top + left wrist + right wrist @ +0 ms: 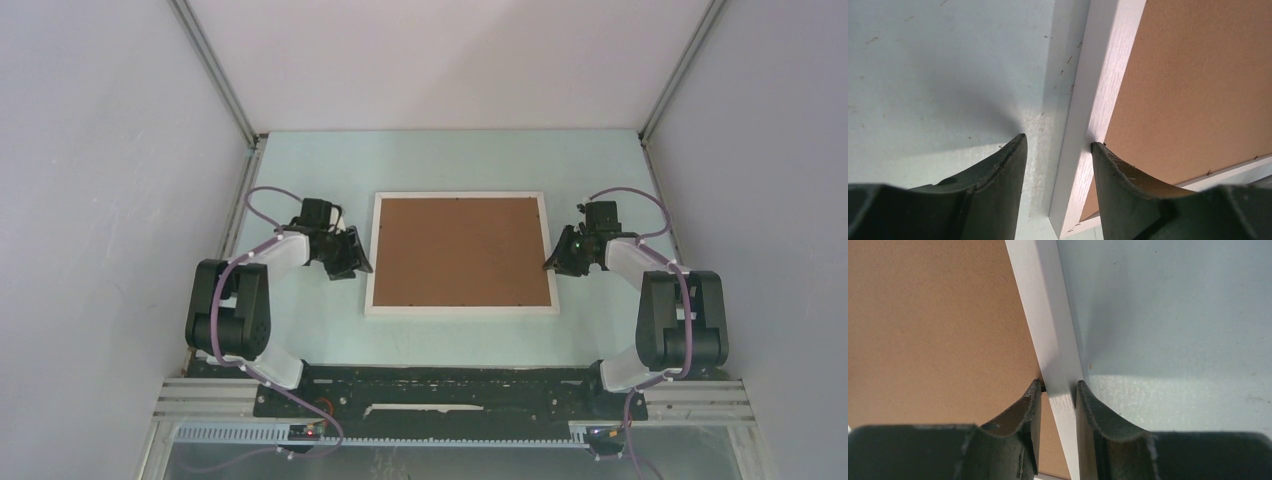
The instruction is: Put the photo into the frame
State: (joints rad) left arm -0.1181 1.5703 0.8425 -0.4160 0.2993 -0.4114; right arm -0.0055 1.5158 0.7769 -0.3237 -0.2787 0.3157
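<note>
The frame (pixel 461 308) lies face down in the middle of the worktop (pixel 450 160), with a brown backing board (pixel 462 252) seated inside its white rails. The photo is nowhere in sight. Whether it sits beneath the board cannot be told, so the job looks either nearly done or missing its print. The right jaws pinch the right rail. The left jaws stand spread astride the left rail, only the inner one touching. The surface is pale green, with plain grey-white walls (pixel 440 60) on three sides.
</note>
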